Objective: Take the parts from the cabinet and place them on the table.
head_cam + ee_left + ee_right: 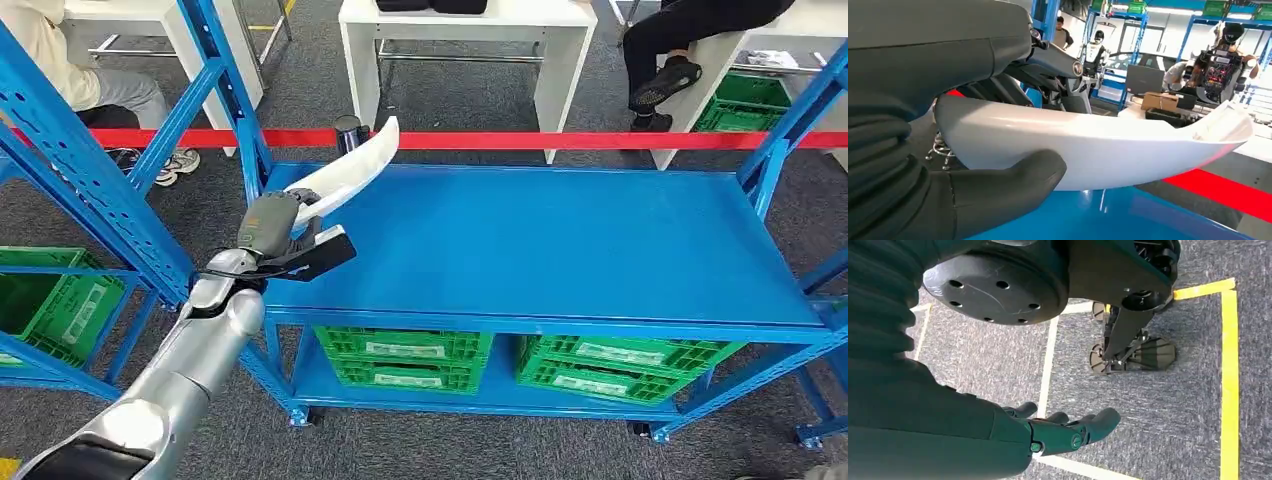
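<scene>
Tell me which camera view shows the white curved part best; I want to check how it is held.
The left wrist view: the white curved part spans the picture, thumb under it, fingers above. The head view shows it smaller, held by the left hand over the blue table. The right wrist view faces the floor.

The long curved part looks like smooth, glossy white plastic with soft highlights along its length. The left robot hand holding it has a matt grey ribbed cover. The table is blue painted metal with a slight sheen. Beneath it sit green slotted plastic crates. The floor is rough grey carpet.
</scene>
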Controlling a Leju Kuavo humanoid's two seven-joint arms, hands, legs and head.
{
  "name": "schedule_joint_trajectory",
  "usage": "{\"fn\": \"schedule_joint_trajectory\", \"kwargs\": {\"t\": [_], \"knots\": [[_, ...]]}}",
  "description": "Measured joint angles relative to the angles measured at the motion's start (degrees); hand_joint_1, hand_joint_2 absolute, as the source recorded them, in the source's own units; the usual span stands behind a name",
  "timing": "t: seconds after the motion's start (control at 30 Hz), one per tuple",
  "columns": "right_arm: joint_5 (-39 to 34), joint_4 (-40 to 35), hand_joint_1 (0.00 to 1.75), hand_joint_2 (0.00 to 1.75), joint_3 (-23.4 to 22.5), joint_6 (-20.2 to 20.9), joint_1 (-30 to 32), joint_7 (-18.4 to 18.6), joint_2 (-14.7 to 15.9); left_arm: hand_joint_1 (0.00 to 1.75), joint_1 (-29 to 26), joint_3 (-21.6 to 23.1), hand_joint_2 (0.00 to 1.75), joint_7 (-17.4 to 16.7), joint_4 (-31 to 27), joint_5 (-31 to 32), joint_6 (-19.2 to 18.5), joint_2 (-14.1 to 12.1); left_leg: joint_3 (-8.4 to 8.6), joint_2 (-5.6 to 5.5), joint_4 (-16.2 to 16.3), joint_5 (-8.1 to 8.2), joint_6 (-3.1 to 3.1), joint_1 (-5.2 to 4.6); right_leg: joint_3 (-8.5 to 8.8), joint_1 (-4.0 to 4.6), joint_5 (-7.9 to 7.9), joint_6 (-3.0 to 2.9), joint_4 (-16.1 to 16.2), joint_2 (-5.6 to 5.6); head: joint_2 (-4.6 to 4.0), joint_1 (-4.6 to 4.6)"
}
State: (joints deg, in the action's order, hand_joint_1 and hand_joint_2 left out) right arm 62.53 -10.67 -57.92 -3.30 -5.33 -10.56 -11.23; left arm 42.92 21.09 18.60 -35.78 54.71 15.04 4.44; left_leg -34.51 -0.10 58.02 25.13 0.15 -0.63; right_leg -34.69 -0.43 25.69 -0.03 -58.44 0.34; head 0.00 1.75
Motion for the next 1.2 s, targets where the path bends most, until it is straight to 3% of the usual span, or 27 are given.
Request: {"fn": "schedule_joint_trajectory", "kwargs": {"t": [0.37, 0.53, 0.77, 0.97, 1.07, 1.2], "knots": [[0.0, 0.0, 0.00, 1.75, 0.0, 0.2, -0.1, -0.8, -0.2, 1.75, -0.2, 0.7, 1.75, -0.7, -1.0, 2.9, 3.0, -0.1, -0.02, -0.01, 0.0, 0.01, 0.01, 0.00, 0.00, 0.00, 0.00, 0.00, 0.0, -0.01, 0.00, 0.00], [-3.9, 0.0, 0.00, 1.75, -1.0, 3.6, -0.4, -6.4, -0.2, 1.75, -1.0, 0.8, 1.75, -1.3, -2.0, 4.9, 4.6, -0.4, -0.02, -0.01, 0.0, 0.01, 0.00, 0.00, -0.01, 0.00, 0.00, 0.00, 0.0, 0.00, 0.00, 0.00], [-13.7, 0.0, 0.00, 1.75, -7.5, 11.6, -1.5, -13.3, -0.2, 1.75, -3.1, 1.9, 1.75, -2.4, -5.7, 8.5, 5.1, -0.8, -0.03, -0.03, 0.0, 0.01, 0.01, 0.00, -0.02, 0.00, 0.00, 0.01, 0.0, -0.01, 0.00, 0.00], [-13.4, 0.0, 0.00, 1.75, -9.1, 6.8, -1.9, -19.4, -0.3, 1.75, -5.3, 3.7, 1.75, -3.5, -9.4, 11.5, 4.4, -0.8, -0.05, -0.03, 0.0, 0.03, 0.04, -0.02, -0.02, -0.02, 0.03, 0.04, 0.0, -0.01, 0.00, -0.02], [-13.3, 0.0, 0.00, 1.75, -9.4, 6.8, -2.0, -16.5, -0.5, 1.75, -5.8, 4.6, 1.75, -2.7, -10.5, 11.9, 3.9, -0.8, -0.17, -0.03, 0.3, 0.27, 0.41, -0.24, 0.01, -0.30, -0.02, 0.32, 0.1, -0.07, 0.00, 0.02], [-13.9, 0.0, 0.00, 1.75, -9.9, 5.6, -2.1, -16.2, -0.7, 1.75, -5.8, 5.6, 1.75, -2.6, -11.0, 12.0, 3.6, -0.8, -0.23, -0.08, 0.3, 0.25, 0.79, -0.53, 0.05, -0.58, -0.20, 0.74, 0.3, -0.07, 0.00, 0.00]]}}
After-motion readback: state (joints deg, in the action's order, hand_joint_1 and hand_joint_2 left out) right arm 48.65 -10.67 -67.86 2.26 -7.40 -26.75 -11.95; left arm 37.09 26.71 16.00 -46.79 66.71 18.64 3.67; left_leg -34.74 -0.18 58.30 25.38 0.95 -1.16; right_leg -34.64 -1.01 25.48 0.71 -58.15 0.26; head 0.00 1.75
